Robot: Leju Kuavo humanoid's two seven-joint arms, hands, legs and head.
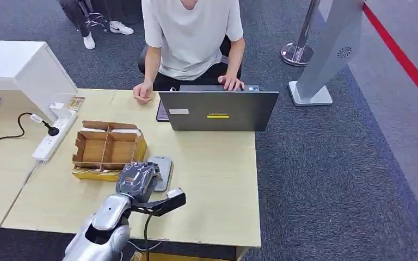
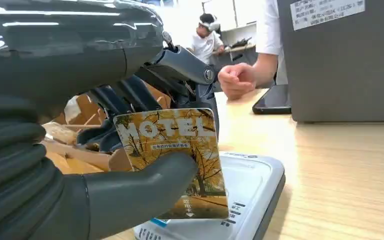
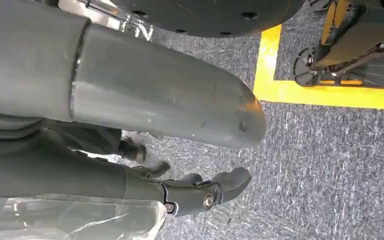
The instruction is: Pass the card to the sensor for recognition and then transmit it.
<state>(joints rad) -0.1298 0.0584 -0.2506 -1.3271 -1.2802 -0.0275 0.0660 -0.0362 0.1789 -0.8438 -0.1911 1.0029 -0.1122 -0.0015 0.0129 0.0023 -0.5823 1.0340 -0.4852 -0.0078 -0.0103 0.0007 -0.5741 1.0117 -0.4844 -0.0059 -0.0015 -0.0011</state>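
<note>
Left hand (image 2: pixel 80 165) grips a yellow card (image 2: pixel 172 160), thumb pressed across its face and dark fingers behind it. The card reads "MOTEL" in pale capitals over an autumn tree picture; the smaller print below is too small to read. It is held upright just above the grey-and-white sensor (image 2: pixel 240 195), which lies flat on the wooden table (image 1: pixel 212 179) near its middle, just beside a divided cardboard box (image 1: pixel 108 148). From the head view the silver left arm reaches up from the front edge, hand (image 1: pixel 137 182) over the sensor (image 1: pixel 163 168). A grey laptop (image 1: pixel 217 110) stands open at the back edge with a yellow strip and a white sticker on its lid; a person (image 1: pixel 193 38) types behind it. Right hand (image 3: pixel 200 192) hangs over grey carpet, fingers open and holding nothing.
</note>
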